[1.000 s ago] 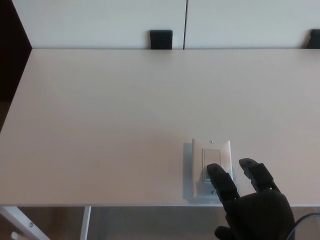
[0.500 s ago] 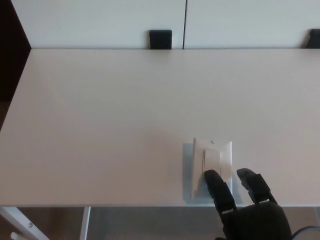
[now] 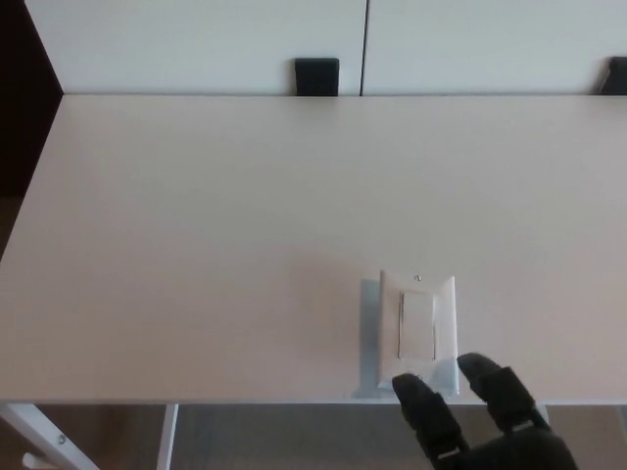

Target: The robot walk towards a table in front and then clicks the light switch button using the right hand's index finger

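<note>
A wide pale table (image 3: 196,245) stretches ahead, bare over nearly all its surface, so a hand could sweep freely across it to the left, right and far side. The only raised obstacle is a white light switch plate (image 3: 418,328) lying near the front edge, right of centre. The robot's right hand (image 3: 470,421) sits just below it at the table edge, fingers spread, fingertips (image 3: 407,387) close to the plate's lower rim.

1. The broad, plain surface (image 3: 245,215) is pale cream-white.
2. The rectangular plastic light switch plate (image 3: 419,328) is white.
3. The right hand (image 3: 480,421) is matte black, fingers (image 3: 423,409) included.
</note>
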Motion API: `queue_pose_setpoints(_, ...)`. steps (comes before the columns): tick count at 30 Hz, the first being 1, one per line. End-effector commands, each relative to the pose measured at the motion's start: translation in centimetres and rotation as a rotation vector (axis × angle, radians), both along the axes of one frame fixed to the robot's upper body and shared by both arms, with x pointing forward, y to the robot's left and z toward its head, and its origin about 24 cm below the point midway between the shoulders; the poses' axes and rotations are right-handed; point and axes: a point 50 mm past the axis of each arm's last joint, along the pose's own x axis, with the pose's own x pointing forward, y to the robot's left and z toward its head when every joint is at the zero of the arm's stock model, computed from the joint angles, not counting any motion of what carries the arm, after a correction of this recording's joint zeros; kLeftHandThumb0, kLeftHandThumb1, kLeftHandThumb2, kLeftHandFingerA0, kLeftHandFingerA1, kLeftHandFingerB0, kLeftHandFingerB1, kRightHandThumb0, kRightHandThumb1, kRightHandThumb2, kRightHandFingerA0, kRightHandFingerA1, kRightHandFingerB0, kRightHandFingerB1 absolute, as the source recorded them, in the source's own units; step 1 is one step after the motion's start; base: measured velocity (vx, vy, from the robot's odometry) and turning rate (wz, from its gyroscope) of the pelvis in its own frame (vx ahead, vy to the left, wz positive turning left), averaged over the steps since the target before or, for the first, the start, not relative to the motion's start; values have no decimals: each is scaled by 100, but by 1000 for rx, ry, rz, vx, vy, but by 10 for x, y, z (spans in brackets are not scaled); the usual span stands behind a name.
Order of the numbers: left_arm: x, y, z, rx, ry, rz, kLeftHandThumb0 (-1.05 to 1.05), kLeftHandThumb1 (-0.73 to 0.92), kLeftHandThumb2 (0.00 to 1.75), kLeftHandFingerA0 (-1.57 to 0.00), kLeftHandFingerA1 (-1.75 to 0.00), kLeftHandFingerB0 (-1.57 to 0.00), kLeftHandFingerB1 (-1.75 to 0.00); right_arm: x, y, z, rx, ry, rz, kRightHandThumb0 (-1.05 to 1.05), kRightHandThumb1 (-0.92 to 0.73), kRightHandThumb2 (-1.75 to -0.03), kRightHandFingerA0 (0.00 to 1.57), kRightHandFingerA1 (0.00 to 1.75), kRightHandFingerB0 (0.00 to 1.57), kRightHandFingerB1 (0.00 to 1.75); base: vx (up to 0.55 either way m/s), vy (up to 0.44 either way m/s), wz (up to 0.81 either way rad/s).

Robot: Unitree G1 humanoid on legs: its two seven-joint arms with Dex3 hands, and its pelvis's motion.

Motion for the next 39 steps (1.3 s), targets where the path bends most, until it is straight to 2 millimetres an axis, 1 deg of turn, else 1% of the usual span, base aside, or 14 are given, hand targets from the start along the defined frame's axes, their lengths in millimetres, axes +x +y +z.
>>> queue_pose_setpoints(1, 0, 5, 2, 21, 2, -7, -82, 50, 86, -37, -119, -39, -81, -8, -3, 25, 31, -32, 34, -81, -75, -63, 0, 48, 10, 35, 0, 0, 0)
queue_pose_setpoints(3, 0, 6, 2, 22, 4, -8, -82, 51, 86, -36, -121, -39, -82, -14, -4, 34, 53, -52, 47, -81, -58, -95, 1, 42, 9, 41, 0, 0, 0)
queue_pose_setpoints(5, 0, 6, 2, 26, 7, -7, -82, 51, 86, -36, -120, -39, -82, -26, -4, 49, 102, -88, 67, -83, -77, -63, 0, 51, 9, 38, 0, 0, 0)
queue_pose_setpoints(6, 0, 8, 3, 26, 6, 2, -82, 51, 86, -37, -119, -39, -81, -31, -4, 55, 122, -90, 78, -82, -59, -97, 1, 49, 6, 42, 0, 0, 0)
queue_pose_setpoints(11, -4, 10, 5, 29, -1, 7, -83, 52, 84, -37, -121, -40, -82, -54, -14, 54, 173, -32, 61, -82, -58, -94, 4, 55, 9, 48, 0, 0, 0)
queue_pose_setpoints(13, -5, 11, 4, 32, 2, 6, -82, 51, 85, -38, -121, -40, -83, -58, -18, 49, 183, -1, 37, -82, -75, -62, 1, 60, 16, 39, 0, 0, 0)
queue_pose_setpoints(14, -5, 12, 4, 32, 5, 9, -82, 51, 84, -38, -121, -41, -84, -60, -20, 46, 188, 15, 28, -39, -37, -100, 7, 58, 0, 50, 0, 0, 0)
queue_pose_setpoints(15, -5, 12, 3, 27, 6, 16, -81, 49, 86, -38, -121, -41, -83, -65, -26, 33, 203, 59, 0, -82, -60, -94, 8, 57, 13, 46, 0, 0, 0)
queue_pose_setpoints(17, -4, 11, 2, 23, 5, 20, -79, 42, 109, -49, -101, -41, -76, -68, -32, 23, 217, 108, -25, -82, -60, -95, 6, 55, 13, 45, 0, 0, 0)
queue_pose_setpoints(30, -3, 9, 1, 18, 7, 7, -83, 51, 85, -38, -121, -39, -82, -78, -75, -70, 236, 494, -235, -76, -72, -61, 17, 41, 22, 33, 0, 0, 0)
queue_pose_setpoints(32, -2, 8, 1, 12, 4, 2, -84, 52, 84, -37, -122, -39, -83, -76, -83, -80, 293, 562, -281, -72, -72, -61, 17, 41, 21, 34, 0, 0, 0)
queue_pose_setpoints(33, -2, 7, 1, 16, 3, 0, -84, 52, 84, -38, -121, -40, -82, -74, -88, -85, 351, 617, -316, -38, -44, -101, 3, 51, 0, 47, 0, 0, 0)
queue_pose_setpoints(35, 0, 7, 1, 24, 8, -10, -84, 52, 84, -39, -120, -41, -82, -73, -96, -94, 450, 717, -375, -71, -53, -90, 1, 47, 10, 47, 0, 0, 0)
queue_pose_setpoints(39, 3, 2, 1, 24, -2, -25, -82, 52, 85, -38, -120, -40, -82, -73, -105, -95, 532, 773, -415, -38, -48, -102, 4, 52, 0, 48, 0, 0, 0)
